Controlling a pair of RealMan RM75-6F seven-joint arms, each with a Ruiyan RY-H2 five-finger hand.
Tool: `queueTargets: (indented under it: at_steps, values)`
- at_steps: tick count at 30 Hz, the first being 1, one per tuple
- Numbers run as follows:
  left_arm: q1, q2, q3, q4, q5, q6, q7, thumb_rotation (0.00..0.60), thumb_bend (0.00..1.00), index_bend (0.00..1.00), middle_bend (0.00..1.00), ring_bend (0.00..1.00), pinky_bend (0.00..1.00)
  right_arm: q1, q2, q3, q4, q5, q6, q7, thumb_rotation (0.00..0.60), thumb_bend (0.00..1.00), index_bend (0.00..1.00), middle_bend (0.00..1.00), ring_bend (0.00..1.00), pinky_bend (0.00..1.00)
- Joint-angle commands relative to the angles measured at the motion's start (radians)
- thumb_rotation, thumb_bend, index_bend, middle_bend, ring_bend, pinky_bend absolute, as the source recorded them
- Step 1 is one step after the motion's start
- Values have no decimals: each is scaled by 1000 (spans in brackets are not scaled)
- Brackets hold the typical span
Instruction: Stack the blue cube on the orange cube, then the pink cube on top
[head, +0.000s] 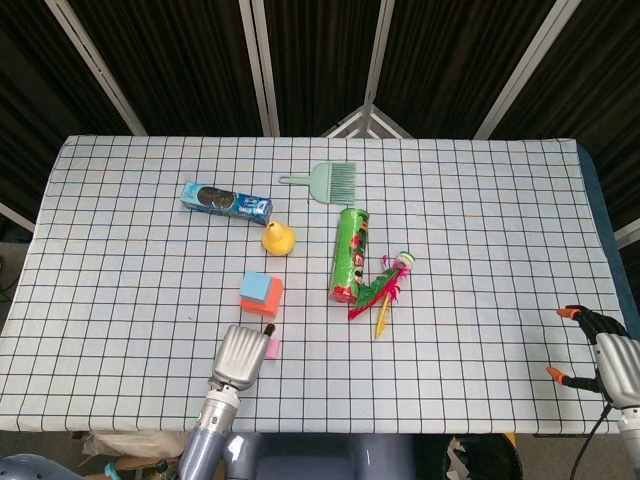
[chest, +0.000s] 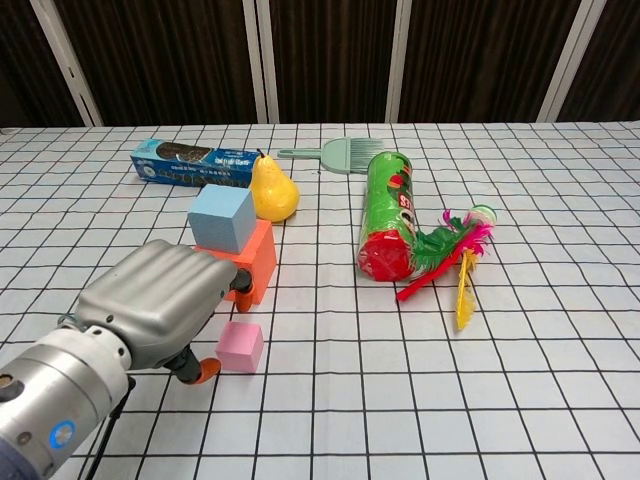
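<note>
The blue cube (chest: 222, 217) sits on the orange cube (chest: 256, 262). The pink cube (chest: 240, 347) lies on the desk (chest: 560, 340) just in front of the orange cube, with the released left hand (chest: 160, 300) beside it. The right hand (head: 600, 350), well to the orange cube's right, is spread, grasping nothing.

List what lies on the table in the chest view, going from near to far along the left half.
Robot's left hand → small pink foam cube → orange cube with the light blue cube stacked on it → yellow toy pear → blue cookie package → pale green plastic brush.
</note>
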Motion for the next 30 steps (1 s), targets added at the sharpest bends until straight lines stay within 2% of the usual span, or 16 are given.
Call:
queueTargets:
  at_steps: [1,24,30]
  values:
    - [-1,-4,-2,6,-8,-6,2,600,293,360,864,757,915,0,0,0,0,0,0,-1,600,170,251,202,194,163]
    - [-7,-1,-2,14,-7,-30,-20,600,318,407,872,766,919,3,-3,0,0,4,-5,0,600,170,251,202,194,163]
    - [-6,-4,-11,15,0,-28,-42,600,367,420,873,770,924,5,-3,-1,2,1,-8,5,600,170,251,202,194,163]
